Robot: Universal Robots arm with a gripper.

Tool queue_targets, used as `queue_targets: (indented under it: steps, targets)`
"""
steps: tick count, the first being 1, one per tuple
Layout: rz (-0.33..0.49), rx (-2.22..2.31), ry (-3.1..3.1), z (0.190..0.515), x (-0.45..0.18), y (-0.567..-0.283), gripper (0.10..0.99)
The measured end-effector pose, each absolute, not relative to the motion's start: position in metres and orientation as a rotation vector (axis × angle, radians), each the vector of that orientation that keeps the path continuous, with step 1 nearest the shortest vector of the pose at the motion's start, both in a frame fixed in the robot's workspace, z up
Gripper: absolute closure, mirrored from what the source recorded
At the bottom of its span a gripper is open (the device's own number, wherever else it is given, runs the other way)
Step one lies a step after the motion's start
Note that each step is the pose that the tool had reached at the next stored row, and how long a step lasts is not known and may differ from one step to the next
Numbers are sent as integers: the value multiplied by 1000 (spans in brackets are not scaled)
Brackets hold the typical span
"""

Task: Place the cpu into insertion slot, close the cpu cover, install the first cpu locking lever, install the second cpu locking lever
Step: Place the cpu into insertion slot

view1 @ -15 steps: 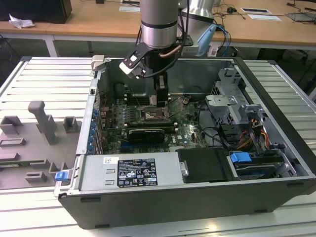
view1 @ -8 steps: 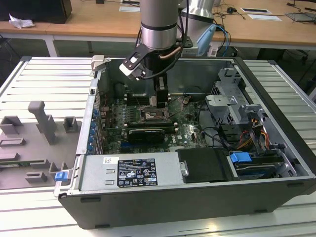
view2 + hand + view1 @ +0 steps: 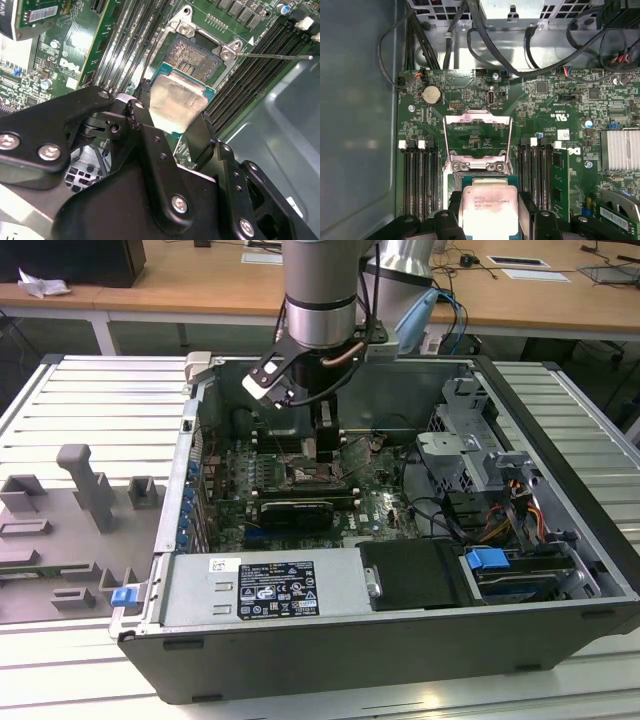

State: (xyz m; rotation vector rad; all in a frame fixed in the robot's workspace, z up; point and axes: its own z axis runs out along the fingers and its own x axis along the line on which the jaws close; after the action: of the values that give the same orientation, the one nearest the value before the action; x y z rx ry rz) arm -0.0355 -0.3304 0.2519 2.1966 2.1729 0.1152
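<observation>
Above the insertion slot (image 3: pixel 196 56), jaws grip the cpu (image 3: pixel 487 207), printed face up.

- You get the exterior view from high on the near side of the open computer case (image 3: pixel 330 640), tilted down into it from some way off, with the arm (image 3: pixel 320 290) above its far half
- Your first wrist view looks close and nearly square-on at the motherboard (image 3: pixel 545 110), past the gripper (image 3: pixel 490 212)
- Your second wrist view sits closer still, slanting across the gripper's black linkage
- In both wrist views you share the cpu (image 3: pixel 177 102) and the insertion slot (image 3: pixel 195 57); the exterior view shows that spot small
</observation>
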Motion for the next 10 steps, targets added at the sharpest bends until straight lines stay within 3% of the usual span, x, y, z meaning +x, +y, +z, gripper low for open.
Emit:
queue_targets:
  steps: [10]
  targets:
    - [115,2197,2173,244,-36,-330,557]
